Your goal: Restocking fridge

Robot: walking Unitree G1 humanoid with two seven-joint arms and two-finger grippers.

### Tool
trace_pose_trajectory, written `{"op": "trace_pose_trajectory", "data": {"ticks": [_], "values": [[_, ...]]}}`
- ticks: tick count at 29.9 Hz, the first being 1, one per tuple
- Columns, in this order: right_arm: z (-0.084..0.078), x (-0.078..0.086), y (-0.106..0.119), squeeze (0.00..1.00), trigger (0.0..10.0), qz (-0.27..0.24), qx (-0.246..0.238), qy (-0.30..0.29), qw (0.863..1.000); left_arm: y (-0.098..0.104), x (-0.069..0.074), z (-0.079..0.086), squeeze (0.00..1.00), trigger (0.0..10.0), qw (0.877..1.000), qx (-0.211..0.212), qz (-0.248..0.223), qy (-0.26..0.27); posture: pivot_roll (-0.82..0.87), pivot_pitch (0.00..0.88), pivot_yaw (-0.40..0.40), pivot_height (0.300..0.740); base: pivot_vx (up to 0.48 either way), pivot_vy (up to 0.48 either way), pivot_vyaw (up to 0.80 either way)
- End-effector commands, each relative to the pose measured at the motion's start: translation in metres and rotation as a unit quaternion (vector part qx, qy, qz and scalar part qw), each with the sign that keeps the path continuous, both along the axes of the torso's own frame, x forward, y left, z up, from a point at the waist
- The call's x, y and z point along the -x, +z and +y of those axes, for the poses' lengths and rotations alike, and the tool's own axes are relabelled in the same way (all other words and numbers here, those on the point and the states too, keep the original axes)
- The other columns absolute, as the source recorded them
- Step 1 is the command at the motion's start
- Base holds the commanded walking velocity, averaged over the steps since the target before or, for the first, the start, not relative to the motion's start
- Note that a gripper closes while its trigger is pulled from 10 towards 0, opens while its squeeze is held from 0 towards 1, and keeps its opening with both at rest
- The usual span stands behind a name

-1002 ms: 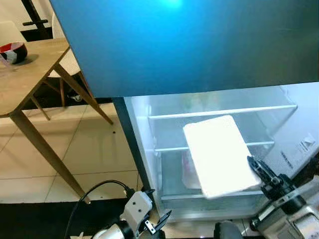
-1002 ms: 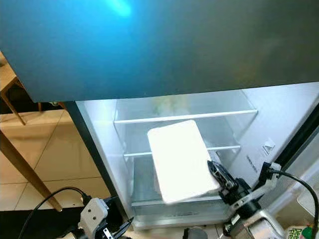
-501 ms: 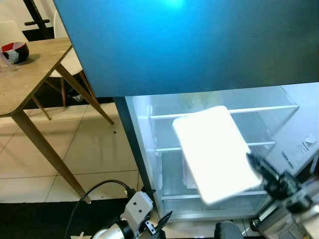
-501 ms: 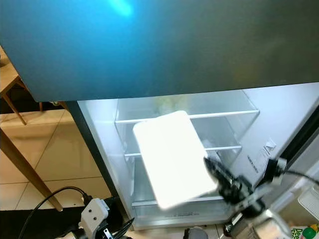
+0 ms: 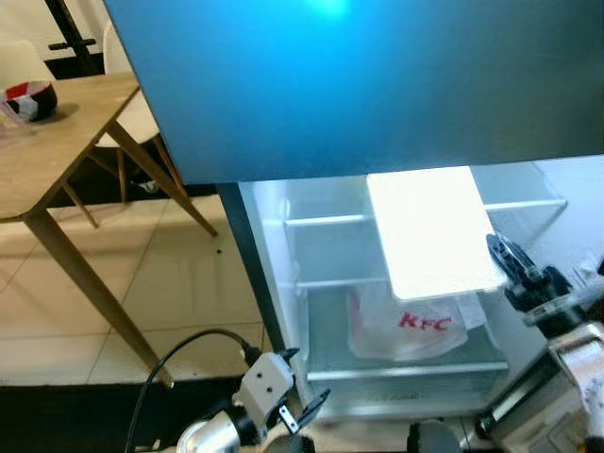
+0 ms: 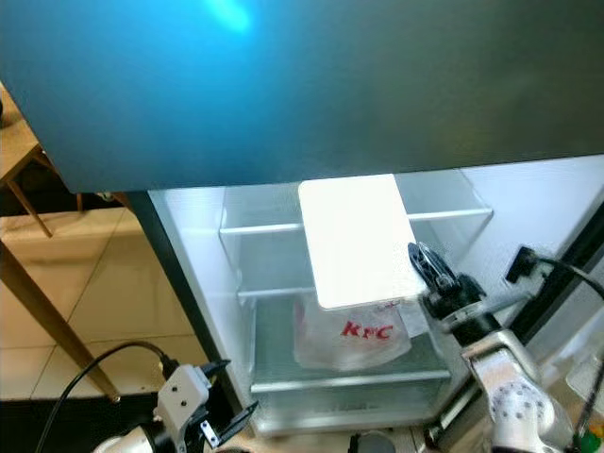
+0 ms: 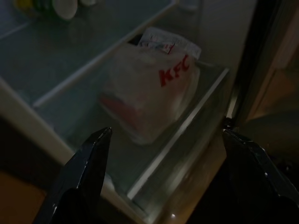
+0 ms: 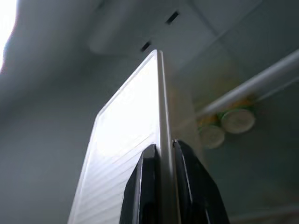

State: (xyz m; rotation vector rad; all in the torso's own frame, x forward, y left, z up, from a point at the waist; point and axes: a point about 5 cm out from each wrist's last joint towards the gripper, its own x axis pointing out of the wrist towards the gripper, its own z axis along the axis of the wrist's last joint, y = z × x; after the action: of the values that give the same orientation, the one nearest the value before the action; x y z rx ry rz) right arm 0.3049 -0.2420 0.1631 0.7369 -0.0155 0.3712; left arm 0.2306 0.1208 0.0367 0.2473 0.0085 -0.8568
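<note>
Inside open fridge (image 5: pixel 283 245), right fingers (image 8: pixel 161 186) clamped on white tray (image 5: pixel 429 231), above KFC bag (image 5: pixel 411 326), left fingers (image 7: pixel 91 163) spread.

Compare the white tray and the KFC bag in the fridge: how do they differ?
The white tray is flat, rigid and plain; the KFC bag is soft, crumpled and carries red lettering. The tray is held in the air, pinched at its edge by the right gripper, in front of the shelves; the bag rests on the lower glass shelf, touched by neither gripper. Both are whitish and sit within the open fridge.
</note>
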Motion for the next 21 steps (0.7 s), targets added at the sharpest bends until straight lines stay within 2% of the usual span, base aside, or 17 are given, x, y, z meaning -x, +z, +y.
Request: {"op": "trace_pose_trajectory", "data": {"ticks": [1,3,6,11,12,14,17,20,21], "values": [[-0.002,-0.003,-0.005,0.00,10.0,0.017,0.011,-0.016,1.000,0.001,0.000,-0.003,0.00,10.0,1.000,0.006,0.002,-0.003,-0.07,0.081,0.061,0.595,0.000,0.000,0.00],[0.001,-0.019,-0.001,0.00,10.0,0.032,0.022,-0.023,0.999,0.009,-0.006,-0.011,0.00,10.0,1.000,0.015,-0.013,-0.011,-0.07,0.081,0.057,0.595,0.000,0.000,0.00],[0.008,-0.033,0.004,0.00,10.0,0.046,0.028,-0.021,0.998,0.017,-0.011,-0.019,0.00,10.0,0.999,0.023,-0.028,-0.021,-0.07,0.082,0.054,0.595,0.000,0.000,0.00],[0.016,-0.046,0.012,0.00,10.0,0.054,0.028,-0.014,0.998,0.027,-0.015,-0.026,0.00,10.0,0.998,0.031,-0.045,-0.032,-0.07,0.083,0.052,0.595,0.000,0.000,0.00],[0.024,-0.058,0.018,0.00,10.0,0.060,0.039,-0.015,0.997,0.037,-0.020,-0.032,0.00,10.0,0.997,0.041,-0.062,-0.034,-0.07,0.083,0.052,0.595,0.000,0.000,0.00],[0.024,-0.058,0.018,0.00,10.0,0.060,0.039,-0.015,0.997,0.037,-0.020,-0.032,0.00,10.0,0.997,0.041,-0.062,-0.034,-0.07,0.083,0.052,0.595,0.000,0.000,0.00],[0.040,-0.075,0.026,0.00,10.0,0.067,0.064,-0.012,0.996,0.055,-0.031,-0.037,0.00,10.0,0.993,0.065,-0.093,-0.019,-0.07,0.083,0.049,0.595,0.000,0.000,0.00],[0.046,-0.080,0.029,0.00,10.0,0.066,0.068,-0.010,0.995,0.061,-0.035,-0.039,0.00,10.0,0.992,0.078,-0.100,-0.014,-0.07,0.084,0.047,0.595,0.000,0.000,0.00],[0.053,-0.084,0.032,0.00,10.0,0.066,0.072,-0.009,0.995,0.068,-0.038,-0.042,0.00,10.0,0.990,0.089,-0.106,-0.014,-0.07,0.085,0.044,0.595,0.000,0.000,0.00]]}}
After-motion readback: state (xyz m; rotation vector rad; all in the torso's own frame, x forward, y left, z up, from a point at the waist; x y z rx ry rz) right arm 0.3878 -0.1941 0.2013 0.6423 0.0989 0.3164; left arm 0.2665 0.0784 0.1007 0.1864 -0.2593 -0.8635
